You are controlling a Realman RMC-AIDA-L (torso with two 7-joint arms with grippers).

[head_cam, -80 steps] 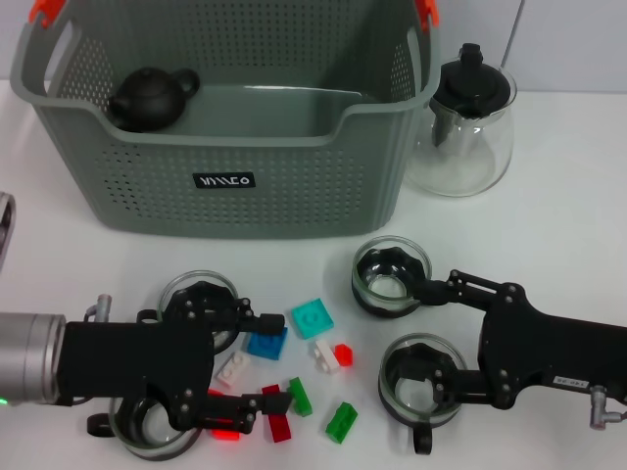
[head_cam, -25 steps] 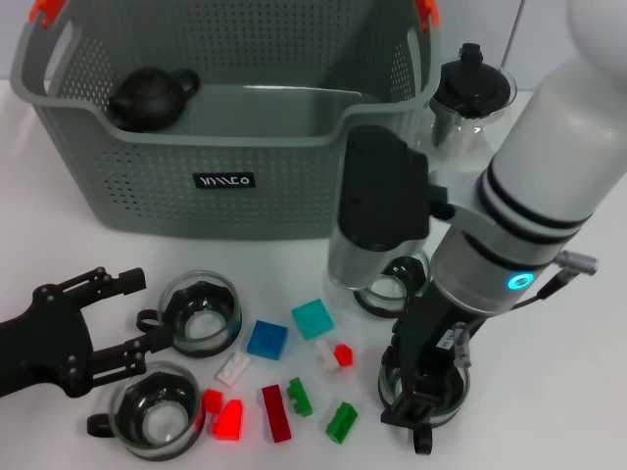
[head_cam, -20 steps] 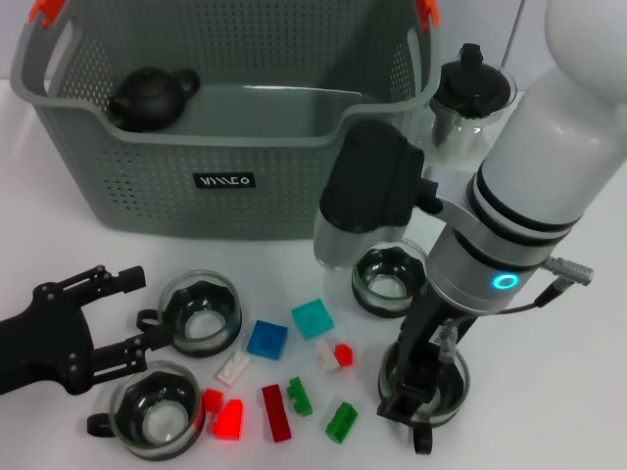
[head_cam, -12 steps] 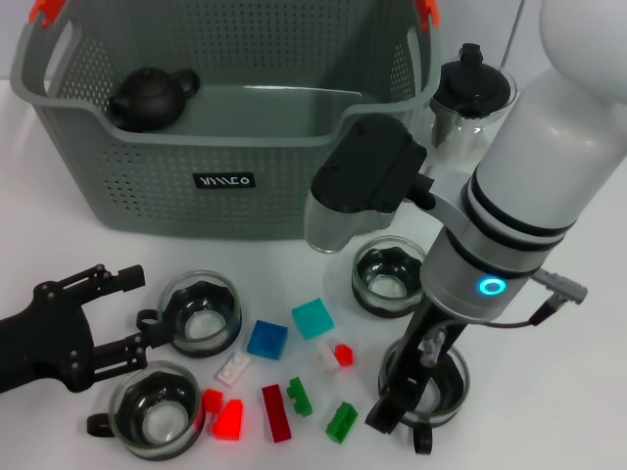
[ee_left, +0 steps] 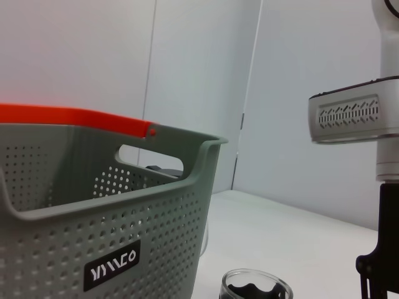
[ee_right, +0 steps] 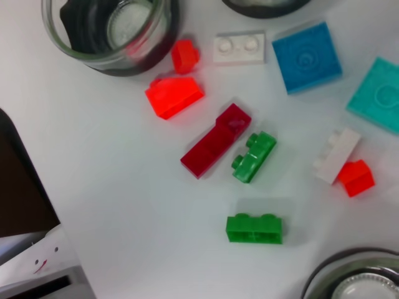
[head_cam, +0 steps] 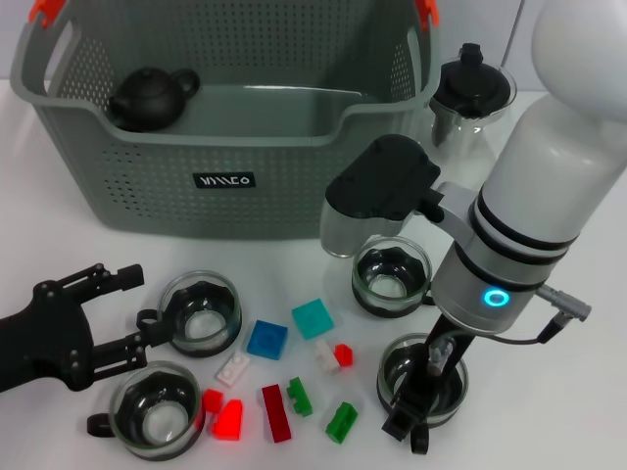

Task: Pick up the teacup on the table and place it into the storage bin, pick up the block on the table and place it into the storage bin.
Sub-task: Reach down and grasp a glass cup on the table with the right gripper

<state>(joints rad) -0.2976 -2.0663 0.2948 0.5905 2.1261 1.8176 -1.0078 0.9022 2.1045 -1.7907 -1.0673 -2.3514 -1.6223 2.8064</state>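
The bin (head_cam: 225, 147) sits at the back of the white worktop (head_cam: 578, 235). A small dark teapot (head_cam: 152, 96) lies inside it, in its back left corner. A glass teapot (head_cam: 472, 103) stands just beside the bin, near the back right of the worktop.

Four glass teacups stand at the front. One teacup (head_cam: 201, 313) is at the front left, and another (head_cam: 157, 411) is near the front edge below it. A third (head_cam: 392, 276) is in the middle, partly under the right arm. The fourth (head_cam: 423, 384) is at the front right.

Little blocks lie between the cups: a blue block (head_cam: 266, 339), a teal one (head_cam: 313, 318), red ones (head_cam: 276, 412) and green ones (head_cam: 341, 422).

The left end effector (head_cam: 113, 308) is at the front left, spread wide and holding nothing, with its fingers just beside the two left cups.

The right end effector (head_cam: 416, 397) reaches down at the fourth cup. I cannot tell if it is gripping or let go.
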